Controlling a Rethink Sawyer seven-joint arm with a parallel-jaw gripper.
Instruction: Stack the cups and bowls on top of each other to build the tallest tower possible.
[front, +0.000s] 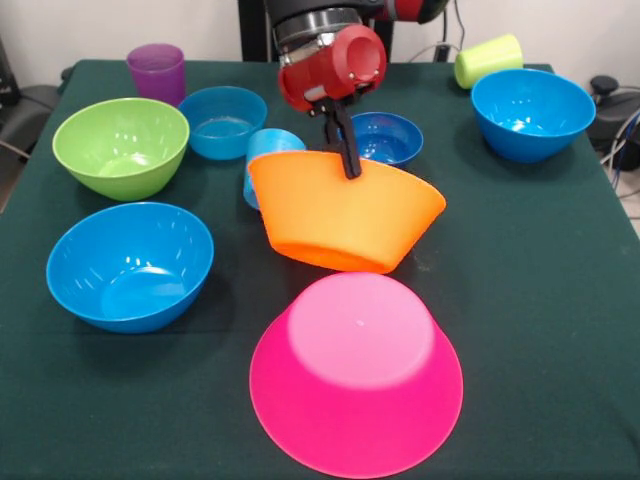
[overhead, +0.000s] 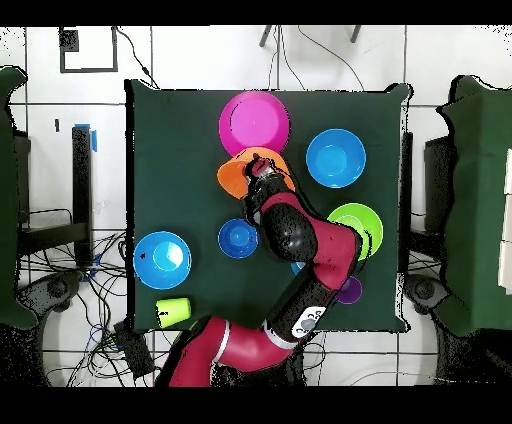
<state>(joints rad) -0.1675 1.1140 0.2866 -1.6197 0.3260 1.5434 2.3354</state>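
My gripper (front: 350, 168) (overhead: 262, 170) is shut on the near rim of the big orange bowl (front: 340, 220) (overhead: 234, 180). The bowl hangs tilted, its outer wall towards the front camera. Just in front of it the big pink bowl (front: 355, 375) (overhead: 254, 122) lies upside down on the table. Close behind the orange bowl are a light blue cup (front: 266, 146) on its side and the small dark-blue bowl (front: 388, 136) (overhead: 238, 238). No pile stands anywhere.
On the green cloth stand a blue bowl (front: 130, 265) (overhead: 335, 157), a green bowl (front: 120, 145) (overhead: 358, 228), a small light-blue bowl (front: 222, 120), a purple cup (front: 156, 72) (overhead: 348, 290), another blue bowl (front: 532, 113) (overhead: 162, 260) and a tipped yellow-green cup (front: 488, 60) (overhead: 173, 311).
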